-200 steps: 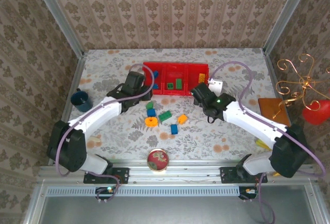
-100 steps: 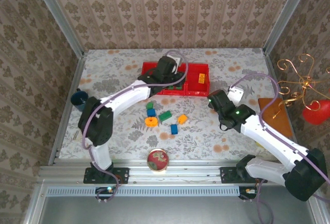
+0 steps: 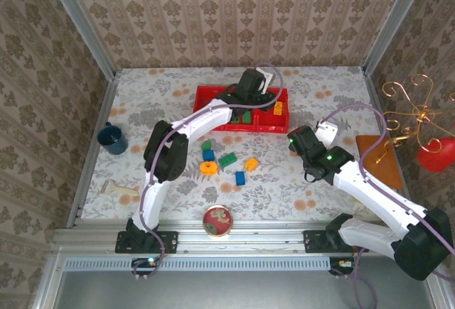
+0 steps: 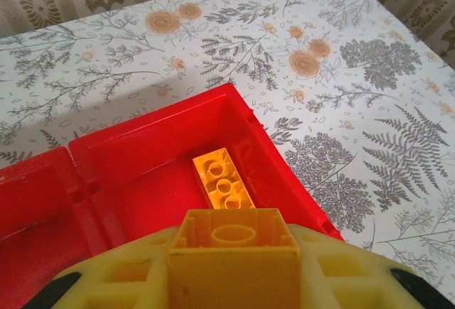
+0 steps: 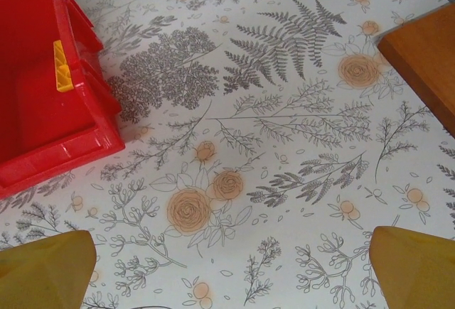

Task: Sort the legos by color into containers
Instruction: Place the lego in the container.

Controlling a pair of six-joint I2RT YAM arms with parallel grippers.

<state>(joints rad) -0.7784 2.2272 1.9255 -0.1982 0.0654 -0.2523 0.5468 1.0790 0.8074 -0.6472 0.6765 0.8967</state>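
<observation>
**One orange block in my left gripper, over the tray's end compartment**

Biggest on the flowered table (image 3: 320,96) is the red tray (image 3: 206,94). It is a long rectangle of glossy plastic, split by low walls into three square compartments, and it lies toward the far side of the table. My left arm reaches across it and hides much of the left compartment, so I cannot tell what lies there. The middle compartment holds a green block (image 3: 246,118). The right compartment holds a flat orange brick (image 4: 222,181), hollow underside up, lying against its right-hand wall.

Six loose pieces lie on the table just in front of the tray, between my arms:
- a long green block (image 3: 227,159)
- a flat orange ring (image 3: 208,168)
- a small green block (image 3: 206,145)
- a far blue block (image 3: 208,155)
- a near blue block (image 3: 240,178)
- a loose orange block (image 3: 251,164)

My right gripper (image 5: 231,263) hangs over bare table to the right of the tray, with its jaws spread wide and nothing between them.

My left gripper (image 4: 229,284) is narrowed onto the held orange block (image 4: 231,248). This is a small squarish piece whose hollow underside, with one round tube inside, faces the wrist camera. It is poised above the left part of the right compartment, with the orange brick just beyond it.
</observation>
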